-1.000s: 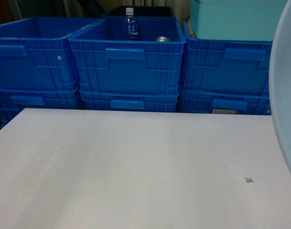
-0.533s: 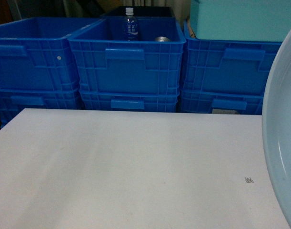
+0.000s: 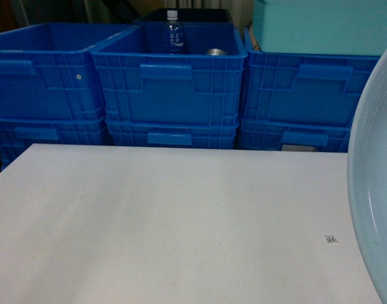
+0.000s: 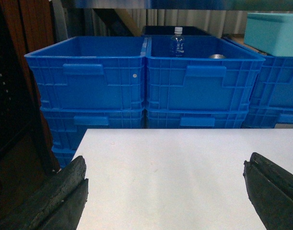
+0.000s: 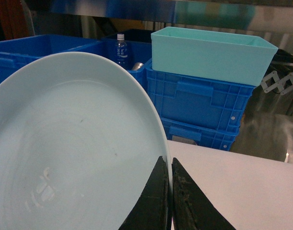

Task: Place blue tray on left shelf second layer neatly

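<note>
The blue tray is a pale glossy dish standing on edge at the right border of the head view, cut off by the frame. In the right wrist view the blue tray fills the left half, held above the white table. My right gripper is shut on its rim, one finger on each face. My left gripper stands open over the table with nothing between its fingers. I cannot make out the left shelf second layer as such.
Deep-blue ribbed crates are stacked two high behind the table's far edge; one holds a bottle. A turquoise box sits on the right stack. Polished steel shows at the far right and a rail overhead.
The blue tray has shifted a little leftward into the head view and shows more of its inner face. Nothing else has moved.
</note>
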Robot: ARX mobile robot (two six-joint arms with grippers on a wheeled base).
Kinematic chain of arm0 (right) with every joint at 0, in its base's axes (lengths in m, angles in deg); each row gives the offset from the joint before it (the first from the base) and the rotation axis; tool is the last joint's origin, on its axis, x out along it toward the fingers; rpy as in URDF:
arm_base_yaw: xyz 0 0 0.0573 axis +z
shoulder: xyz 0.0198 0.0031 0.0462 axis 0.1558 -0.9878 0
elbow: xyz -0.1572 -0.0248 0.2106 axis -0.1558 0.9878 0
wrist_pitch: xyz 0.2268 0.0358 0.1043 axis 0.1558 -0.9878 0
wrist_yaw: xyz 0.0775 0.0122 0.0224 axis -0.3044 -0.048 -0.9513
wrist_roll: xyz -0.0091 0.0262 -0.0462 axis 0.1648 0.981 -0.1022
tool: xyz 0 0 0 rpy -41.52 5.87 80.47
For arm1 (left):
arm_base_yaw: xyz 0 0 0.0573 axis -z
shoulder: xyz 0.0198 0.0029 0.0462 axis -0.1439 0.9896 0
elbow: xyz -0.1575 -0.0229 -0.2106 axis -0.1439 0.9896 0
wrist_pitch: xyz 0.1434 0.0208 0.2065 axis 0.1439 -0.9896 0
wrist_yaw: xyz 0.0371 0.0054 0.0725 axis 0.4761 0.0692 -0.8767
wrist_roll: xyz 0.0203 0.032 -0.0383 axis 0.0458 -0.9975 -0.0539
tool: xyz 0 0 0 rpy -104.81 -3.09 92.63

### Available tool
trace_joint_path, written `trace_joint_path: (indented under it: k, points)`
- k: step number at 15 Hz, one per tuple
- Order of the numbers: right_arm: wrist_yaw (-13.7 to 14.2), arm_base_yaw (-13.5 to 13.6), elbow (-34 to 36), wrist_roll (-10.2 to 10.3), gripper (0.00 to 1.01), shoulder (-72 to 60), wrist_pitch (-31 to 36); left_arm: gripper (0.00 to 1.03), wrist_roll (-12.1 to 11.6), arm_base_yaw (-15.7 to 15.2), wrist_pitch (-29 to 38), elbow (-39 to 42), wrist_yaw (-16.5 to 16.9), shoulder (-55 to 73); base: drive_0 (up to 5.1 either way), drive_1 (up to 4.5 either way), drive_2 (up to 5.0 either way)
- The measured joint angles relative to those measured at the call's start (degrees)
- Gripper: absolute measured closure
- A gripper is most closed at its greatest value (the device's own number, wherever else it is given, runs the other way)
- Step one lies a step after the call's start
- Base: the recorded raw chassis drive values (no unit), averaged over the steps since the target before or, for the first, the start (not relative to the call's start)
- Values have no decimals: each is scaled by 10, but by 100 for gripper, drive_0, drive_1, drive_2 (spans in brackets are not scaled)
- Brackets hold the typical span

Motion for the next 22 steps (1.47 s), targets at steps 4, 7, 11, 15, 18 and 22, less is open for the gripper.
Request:
trace_joint_path:
  k: [4,7,11,15,18,22]
  points:
    - [0,0,0,0,99,0,0,5,0,0,0,0,0,0,0,0,0]
    - [0,0,0,-1,99,0,0,5,0,-1,0,0,0,0,0,0,0]
    - [0,0,0,-2,99,0,0,5,0,-1,0,0,0,0,0,0,0]
    - [0,0,0,-2,99,0,0,5,0,-1,0,0,0,0,0,0,0]
    - [0,0,0,-2,99,0,0,5,0,-1,0,0,0,0,0,0,0]
    - [0,0,0,-3,99,0,0,5,0,-1,0,0,0,0,0,0,0]
